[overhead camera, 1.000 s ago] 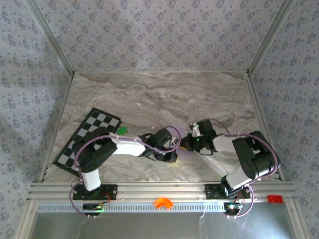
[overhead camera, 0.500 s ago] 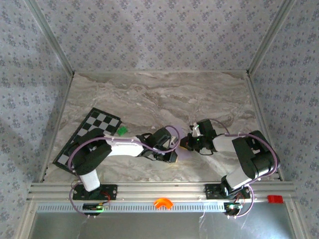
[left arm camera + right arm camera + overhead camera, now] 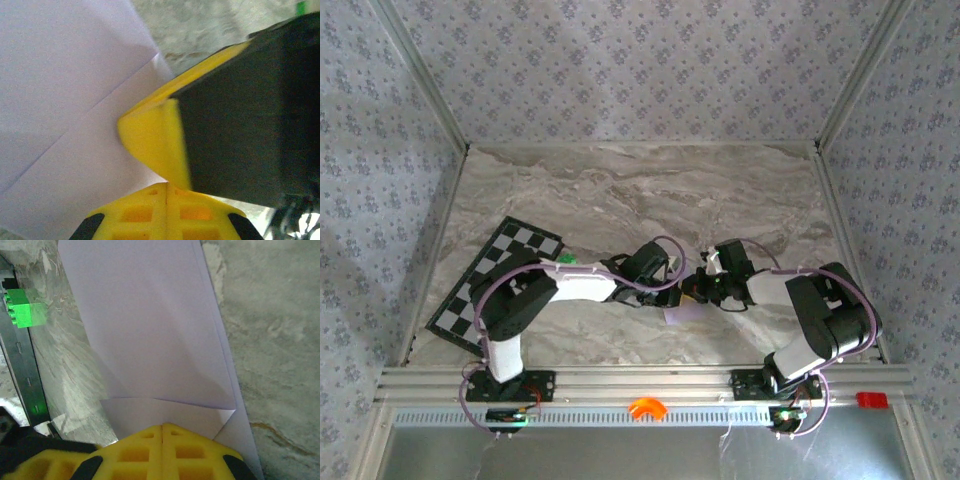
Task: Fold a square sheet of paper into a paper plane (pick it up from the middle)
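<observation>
Paper (image 3: 682,314) is lying flat on the counter (image 3: 620,190), close to the near edge and about in the middle, between your two arms. It is pale lilac and is showing sharp fold lines. In the right wrist view one layer is lying over another, and a little corner is peeking out next to the tool tips.

Your left tool (image 3: 166,192) is reaching in from the left. Its two yellow fingers are pressing together with just a thin line between them, so it is closed tight. The tips are sitting right over the paper, but you cannot tell if they are pinching any of it.

Your right tool (image 3: 162,429) is reaching in from the right. Its fingers are squeezing together too, and the paper is running under the tips. You cannot tell if it is gripping the paper or just pushing down on it. In the left wrist view, a yellow tip of the right tool is lying on the paper just beside your left tool's tips, and its black body is rising behind it.

From above, both tools are meeting over the far part of the paper, very near each other. The near part of the sheet is sticking out toward the arm bases.

A checkered board (image 3: 490,280) is lying on the left side of the counter, partly under your left arm and well apart from the paper. A small green block (image 3: 565,262) is sitting just beside the board's right edge.
</observation>
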{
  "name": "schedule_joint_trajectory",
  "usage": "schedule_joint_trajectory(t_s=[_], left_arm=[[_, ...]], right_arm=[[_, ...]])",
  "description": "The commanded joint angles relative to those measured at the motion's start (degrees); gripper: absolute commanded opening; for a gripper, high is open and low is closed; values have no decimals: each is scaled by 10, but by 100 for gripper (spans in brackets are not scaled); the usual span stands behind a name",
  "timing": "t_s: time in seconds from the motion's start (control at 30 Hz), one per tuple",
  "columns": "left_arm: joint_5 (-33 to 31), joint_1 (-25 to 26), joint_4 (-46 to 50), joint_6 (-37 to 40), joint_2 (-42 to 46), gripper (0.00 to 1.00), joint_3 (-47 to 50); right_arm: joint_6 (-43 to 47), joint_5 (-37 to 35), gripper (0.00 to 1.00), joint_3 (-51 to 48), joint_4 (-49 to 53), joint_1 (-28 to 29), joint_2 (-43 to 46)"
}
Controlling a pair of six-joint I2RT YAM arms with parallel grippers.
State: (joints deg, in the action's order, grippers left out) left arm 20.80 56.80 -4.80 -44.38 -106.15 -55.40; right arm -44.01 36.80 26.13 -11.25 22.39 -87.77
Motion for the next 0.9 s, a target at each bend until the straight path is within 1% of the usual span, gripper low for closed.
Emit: schedule_joint_trajectory(t_s=[0.0, 0.17, 0.33, 0.43, 0.5, 0.67, 0.77, 0.87], left_arm=[[6, 10, 12, 11, -16, 5, 7], [-10, 26, 28, 15, -16, 2, 44], [-31, 30, 30, 25, 10, 0, 92], [-28, 28, 32, 40, 26, 0, 112], [-24, 24, 31, 45, 28, 0, 119], [-16, 20, 33, 50, 28, 0, 112], [-16, 20, 33, 49, 25, 0, 106], [-13, 19, 37, 51, 20, 0, 99]], right_arm=[[-6, -52, 3, -15, 61, 0, -9], [3, -45, 5, 6, 93, -5, 29], [26, -98, 9, 2, 126, -8, 142], [35, -81, 9, 1, 129, -1, 165], [28, -71, 8, 1, 118, 16, 155], [-7, -63, 6, -8, 53, 76, 95], [-11, -54, 6, -11, 25, 80, 54], [-1, -55, 4, -12, 41, 57, 27]])
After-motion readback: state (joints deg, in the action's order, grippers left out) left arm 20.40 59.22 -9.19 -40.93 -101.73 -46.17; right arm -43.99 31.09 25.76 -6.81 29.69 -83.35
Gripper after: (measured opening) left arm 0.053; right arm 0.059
